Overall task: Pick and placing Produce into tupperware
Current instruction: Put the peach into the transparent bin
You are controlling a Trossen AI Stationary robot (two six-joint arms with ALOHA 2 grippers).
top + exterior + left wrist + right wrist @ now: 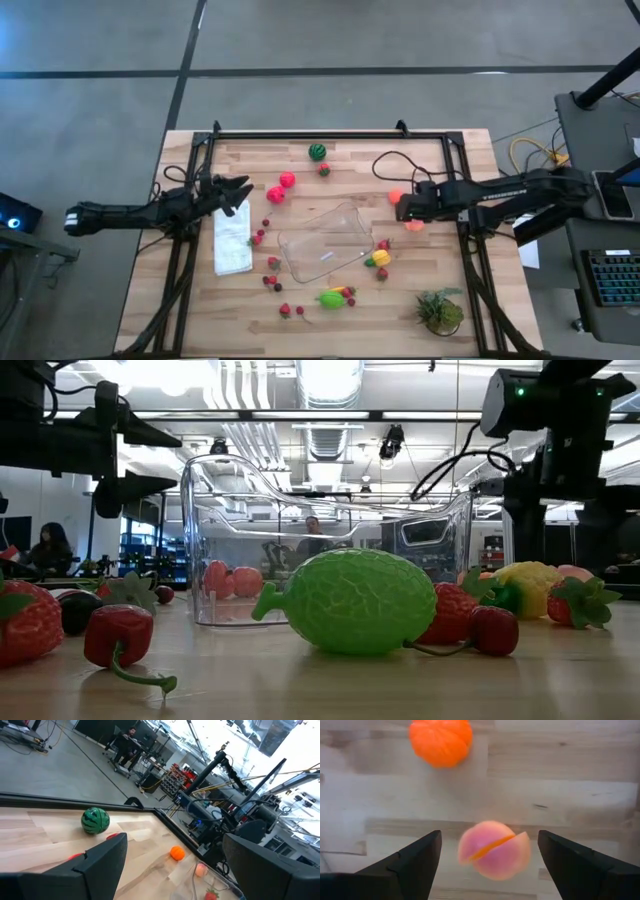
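Note:
The clear tupperware (322,245) stands in the middle of the table with nothing in it. My right gripper (490,837) points down, open, at the table's right. Its fingers stand on either side of a pink peach (494,850) that lies on the wood, without touching it. An orange (441,741) lies just beyond. My left gripper (240,190) waits level and open at the table's left, above a white cloth. It faces a striped melon (95,820) at the far edge. A lime-green fruit (350,600) lies in front of the tupperware.
A white folded cloth (232,242) lies left of the tupperware, and a leafy plant tuft (440,310) stands at the near right. Two red fruits (281,187), a yellow fruit (380,258) and small red berries (272,265) lie around the container. Black rails (330,133) frame the table.

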